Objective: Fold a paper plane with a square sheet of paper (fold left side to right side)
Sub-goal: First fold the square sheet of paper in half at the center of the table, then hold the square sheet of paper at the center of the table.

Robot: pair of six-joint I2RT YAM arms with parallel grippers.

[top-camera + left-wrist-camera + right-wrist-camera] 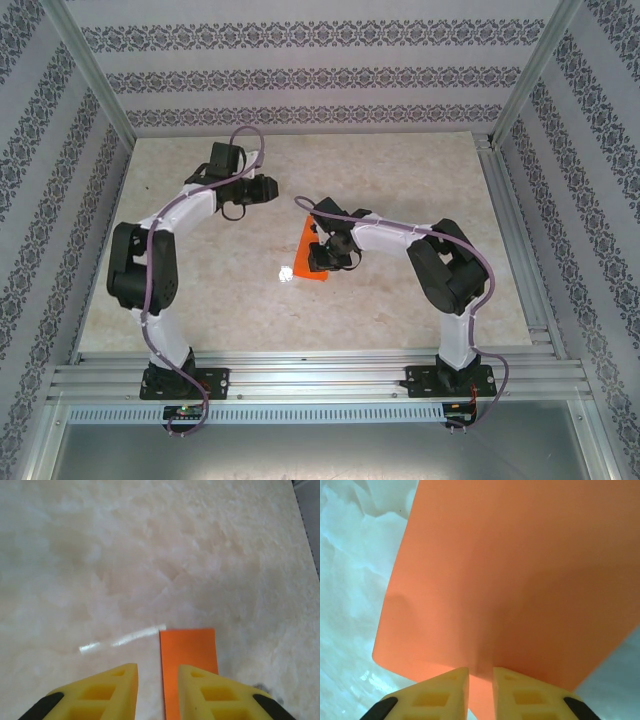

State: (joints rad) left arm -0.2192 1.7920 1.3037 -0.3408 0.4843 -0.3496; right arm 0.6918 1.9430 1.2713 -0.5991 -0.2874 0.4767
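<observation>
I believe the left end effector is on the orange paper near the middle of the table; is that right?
Not quite: it is the right end effector that is on the orange paper, near the middle of the table. The left end effector is apart from the paper. The top external view shows this.

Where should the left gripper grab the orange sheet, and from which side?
Likely its free left edge, coming low from the side of the left gripper. The square sheet of paper is thin, so only an edge offers a pinch, and the right gripper occupies its right side.
</observation>
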